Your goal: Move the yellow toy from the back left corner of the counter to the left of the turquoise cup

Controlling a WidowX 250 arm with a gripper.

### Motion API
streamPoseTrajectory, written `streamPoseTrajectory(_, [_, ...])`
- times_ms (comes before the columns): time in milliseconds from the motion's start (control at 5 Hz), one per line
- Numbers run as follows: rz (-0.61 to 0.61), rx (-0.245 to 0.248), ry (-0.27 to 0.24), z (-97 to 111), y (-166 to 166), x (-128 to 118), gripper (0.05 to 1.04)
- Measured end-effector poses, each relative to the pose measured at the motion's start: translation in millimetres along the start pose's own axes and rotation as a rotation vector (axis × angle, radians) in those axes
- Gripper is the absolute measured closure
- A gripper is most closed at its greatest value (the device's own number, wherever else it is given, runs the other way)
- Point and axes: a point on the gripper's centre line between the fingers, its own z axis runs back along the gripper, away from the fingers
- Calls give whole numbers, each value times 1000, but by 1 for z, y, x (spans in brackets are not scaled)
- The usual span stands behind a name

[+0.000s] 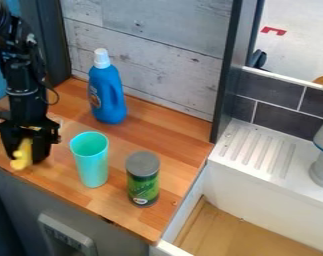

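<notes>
My jaws, clasping a yellow object near the front edge of the desk. Grasp apparently complete; release not yet made. Turquoise cup, green can and blue bottle: upright, ungrasped.

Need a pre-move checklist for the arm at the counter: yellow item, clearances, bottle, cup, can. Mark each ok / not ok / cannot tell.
1. Yellow item at the tool: ok, right at its lower end.
2. Yellow item firmly gripped: cannot tell, the tool hides part of it.
3. Yellow item lifted off the counter: cannot tell from this angle.
4. Tool clear of the turquoise cup: ok, narrow gap visible; I'd watch it on any move that way.
5. Cup and green can upright: ok, both standing, cup mouth up, can's grey top up.
6. Blue bottle upright and capped: ok, white cap on, standing near the wall.
</notes>
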Motion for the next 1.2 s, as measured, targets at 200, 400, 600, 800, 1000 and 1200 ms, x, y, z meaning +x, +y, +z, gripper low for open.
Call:
streamPoseTrajectory(200, [26, -12, -61, 20, 4, 7, 75])
streamPoseTrajectory(400, [47, 28, -203, 65, 15, 21, 79])
streamPoseTrajectory(600, [-47, 41, -332, 113, 13, 34, 83])
streamPoseTrajectory(800, [-214, 12, -433, 161, -12, 46, 83])
streamPoseTrajectory(1000, [-301, -20, -454, 187, -29, 49, 83])
streamPoseTrajectory(1200, [-350, -22, -408, 172, -46, 63, 83])
